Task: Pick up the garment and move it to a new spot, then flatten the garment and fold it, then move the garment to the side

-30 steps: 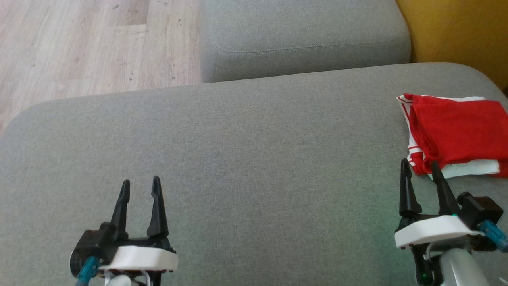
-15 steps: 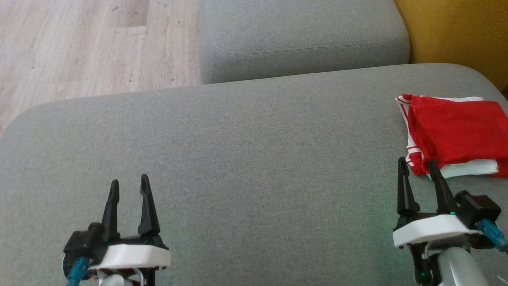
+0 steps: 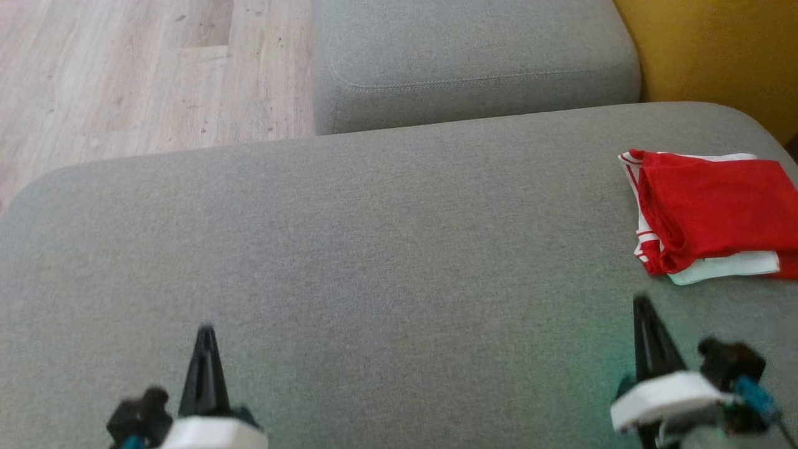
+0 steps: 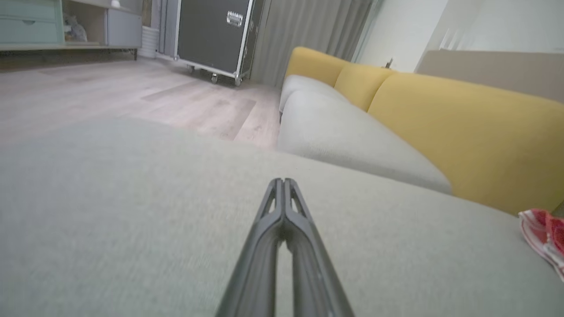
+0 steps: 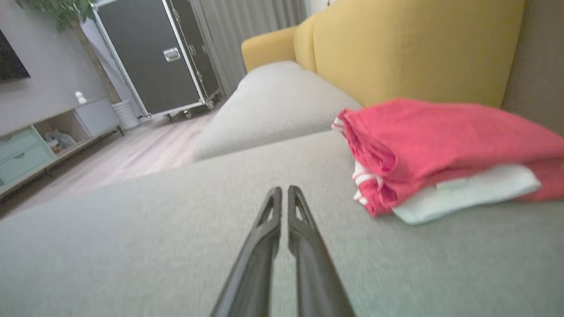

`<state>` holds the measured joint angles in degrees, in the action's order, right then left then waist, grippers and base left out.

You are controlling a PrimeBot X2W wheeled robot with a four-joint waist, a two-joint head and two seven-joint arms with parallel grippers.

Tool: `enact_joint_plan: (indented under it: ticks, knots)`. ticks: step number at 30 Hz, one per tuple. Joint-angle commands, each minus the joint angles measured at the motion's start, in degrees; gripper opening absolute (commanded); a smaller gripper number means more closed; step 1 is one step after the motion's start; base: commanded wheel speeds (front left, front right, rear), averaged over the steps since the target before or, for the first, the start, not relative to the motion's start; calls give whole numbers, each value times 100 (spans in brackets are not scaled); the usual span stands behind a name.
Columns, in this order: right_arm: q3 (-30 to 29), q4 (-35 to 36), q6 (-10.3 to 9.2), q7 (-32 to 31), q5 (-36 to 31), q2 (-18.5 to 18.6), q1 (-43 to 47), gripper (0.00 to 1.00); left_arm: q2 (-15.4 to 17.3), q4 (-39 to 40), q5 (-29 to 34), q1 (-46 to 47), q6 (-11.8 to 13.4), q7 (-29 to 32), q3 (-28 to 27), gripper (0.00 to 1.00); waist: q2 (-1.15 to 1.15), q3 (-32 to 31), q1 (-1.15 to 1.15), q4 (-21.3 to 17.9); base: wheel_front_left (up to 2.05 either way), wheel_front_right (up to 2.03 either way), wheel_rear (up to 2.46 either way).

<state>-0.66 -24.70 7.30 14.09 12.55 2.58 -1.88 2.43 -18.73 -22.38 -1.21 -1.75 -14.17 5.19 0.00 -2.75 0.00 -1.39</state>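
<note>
The garment point(image 3: 711, 215) is red with white trim and lies folded in a compact stack at the far right of the grey sofa seat point(image 3: 386, 249). The right wrist view has the garment point(image 5: 440, 149) ahead and to the right, and the left wrist view catches its edge point(image 4: 544, 233) at the far right. My right gripper point(image 3: 645, 312) is shut and empty, a short way in front of the garment and apart from it. At the lower left my left gripper point(image 3: 206, 333) is shut too, holding nothing. Both pairs of fingers point(image 4: 282, 198) point(image 5: 282, 198) hang just above the fabric.
A second grey cushion point(image 3: 474, 62) lies beyond the seat. The yellow backrest point(image 3: 711, 56) runs along the right. Wooden floor point(image 3: 137, 68) is at the upper left. A black wheeled case point(image 4: 211, 35) and a low cabinet point(image 4: 31, 26) stand across the room.
Both grippers have shut from open and drawn back toward the bottom of the head view. The right one now sits farther from the garment, which has not moved.
</note>
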Motion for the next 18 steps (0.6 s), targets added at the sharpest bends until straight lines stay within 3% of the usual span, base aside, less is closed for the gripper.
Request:
enact_joint_plan:
  ticks: [1, 18]
  knots:
    - [-22, 87, 0, -37, 100, 1, -106, 0, 1, 84, -90, 97, -8, 33, -31, 0, 0, 4, 0, 2, 0, 0, 0]
    - [-87, 225, 3, -293, 1124, 5, -138, 0, 6, 138, -986, 176, -81, 293, -174, 0, 0, 41, 0, 20, 0, 0, 0]
